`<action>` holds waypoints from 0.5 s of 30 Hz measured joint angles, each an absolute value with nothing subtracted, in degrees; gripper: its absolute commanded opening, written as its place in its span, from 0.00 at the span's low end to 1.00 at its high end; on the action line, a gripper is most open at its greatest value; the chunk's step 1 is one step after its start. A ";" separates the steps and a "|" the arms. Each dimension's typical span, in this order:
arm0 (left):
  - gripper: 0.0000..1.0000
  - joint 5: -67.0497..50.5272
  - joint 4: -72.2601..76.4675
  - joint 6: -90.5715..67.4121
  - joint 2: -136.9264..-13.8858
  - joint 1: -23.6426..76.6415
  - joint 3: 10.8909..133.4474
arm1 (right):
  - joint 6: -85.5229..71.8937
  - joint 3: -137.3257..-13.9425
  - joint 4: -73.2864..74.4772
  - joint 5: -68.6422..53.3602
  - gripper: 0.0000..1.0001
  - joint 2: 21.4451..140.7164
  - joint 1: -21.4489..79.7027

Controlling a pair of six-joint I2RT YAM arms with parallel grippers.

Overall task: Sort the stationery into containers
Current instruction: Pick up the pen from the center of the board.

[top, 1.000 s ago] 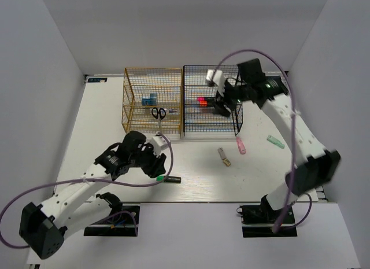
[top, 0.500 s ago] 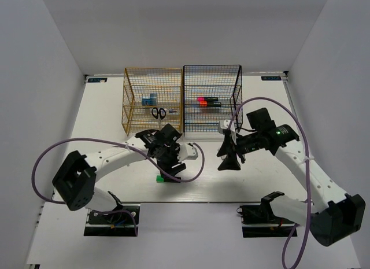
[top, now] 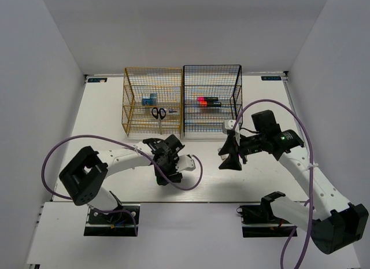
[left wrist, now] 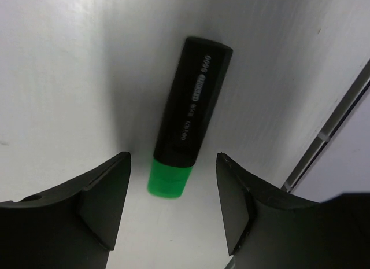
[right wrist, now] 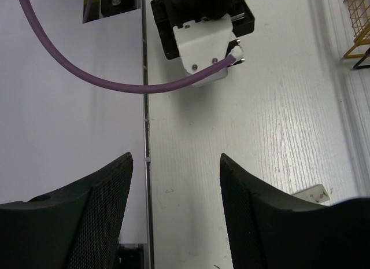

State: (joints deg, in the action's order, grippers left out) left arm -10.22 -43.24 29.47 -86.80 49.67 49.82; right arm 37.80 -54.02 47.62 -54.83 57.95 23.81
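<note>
Hovering the left gripper low over the green-ended highlighter, with fingers parted wide and gripping nothing. Straddling the green end from both sides, with the black barrel running away from the wrist, nearly in line with the gap and leaning a little to the right. Closing across the short width therefore looking right, and judging that a slight push forward would be landing the pads on the barrel rather than on the cap. Lying flat on the table close to its near edge, well apart from both racks, and hiding under the tool in the top view. Holding the right gripper spread and empty too, pointing mostly sideways well above the table further right, so being the farther arm for this pen. Housing black-handled scissors and a blue tub in the golden-yellow rack, and pink- and orange-ended highlighters in the black rack; on which tier, not telling. Judging the black rack the likely home for the green one, beside its fellows.
</note>
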 measured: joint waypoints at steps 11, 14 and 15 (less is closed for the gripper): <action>0.47 -1.69 -35.11 25.56 -82.61 55.51 42.19 | 37.80 -53.45 47.40 -55.42 0.63 57.95 22.41; 0.43 -1.02 -33.32 25.02 -83.11 56.07 42.28 | 37.82 -53.45 47.40 -55.72 0.63 57.89 22.04; 0.43 -0.97 -33.08 24.93 -83.57 56.05 42.54 | 37.82 -53.43 47.40 -55.79 0.63 57.82 21.85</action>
State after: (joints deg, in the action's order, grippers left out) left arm -0.97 -33.08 24.93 -83.57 56.05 42.54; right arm 37.82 -53.43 47.40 -55.79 57.82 21.85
